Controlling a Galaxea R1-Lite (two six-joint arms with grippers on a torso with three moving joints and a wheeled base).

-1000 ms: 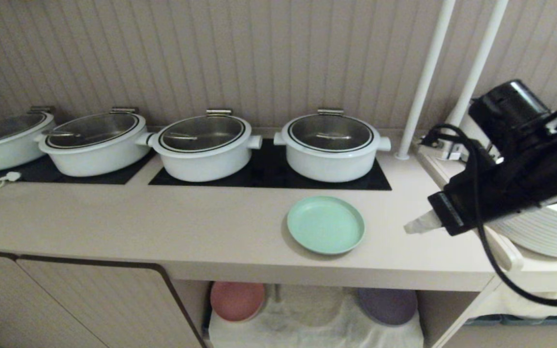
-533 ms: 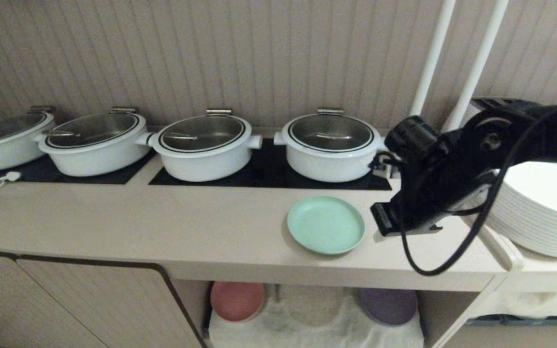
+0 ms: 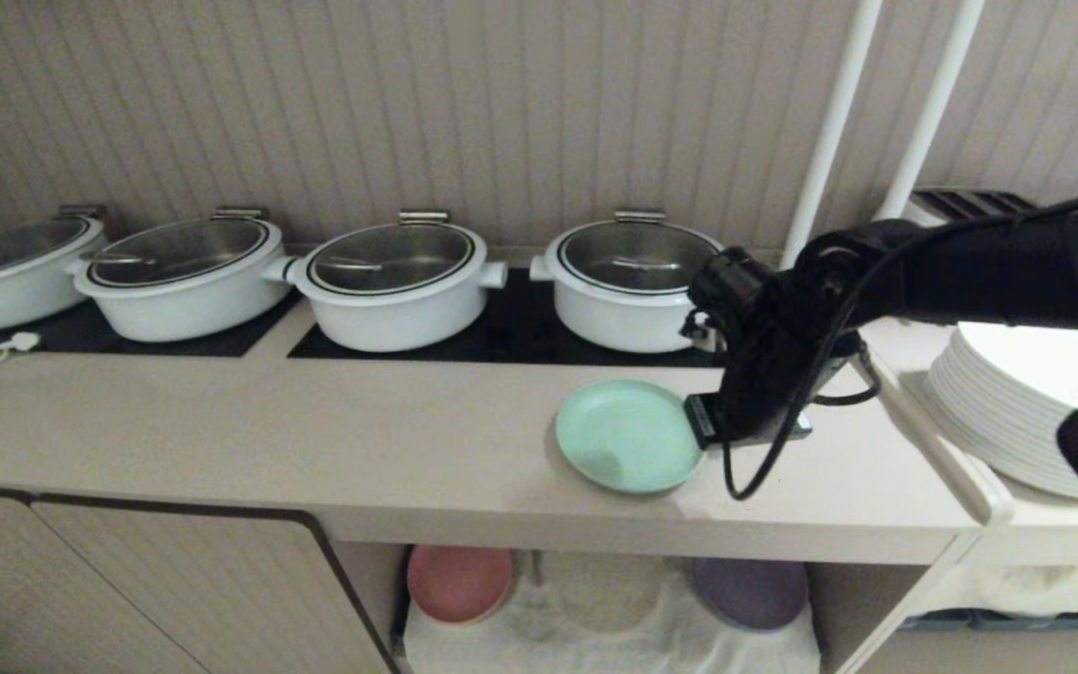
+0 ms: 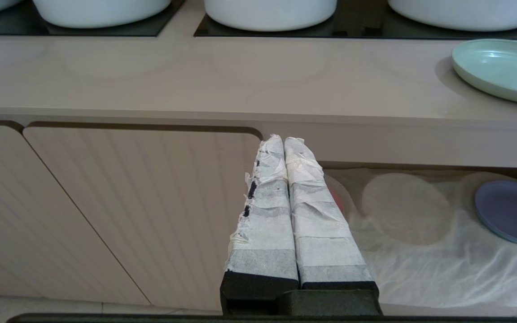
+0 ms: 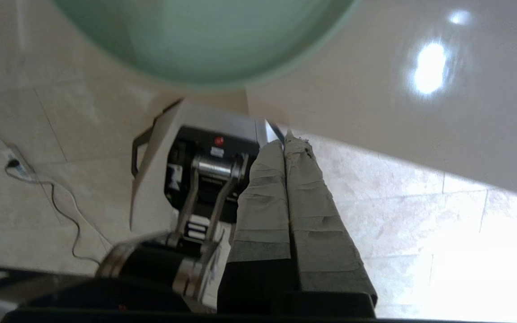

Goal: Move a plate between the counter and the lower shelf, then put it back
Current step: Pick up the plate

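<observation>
Locate the plate (image 3: 628, 435) on the counter (image 3: 361, 431), in front of the rightmost white pot (image 3: 637, 290) and above the lower shelf (image 3: 609, 608). It is round, matte mint-green, with a low raised rim, lying flat and empty. The right gripper (image 5: 285, 137) is beside the plate's right edge, taped fingers pressed together, gripping nothing. The left gripper (image 4: 284, 140) is likewise closed and empty, parked before the cabinet door (image 4: 142, 211).
</observation>
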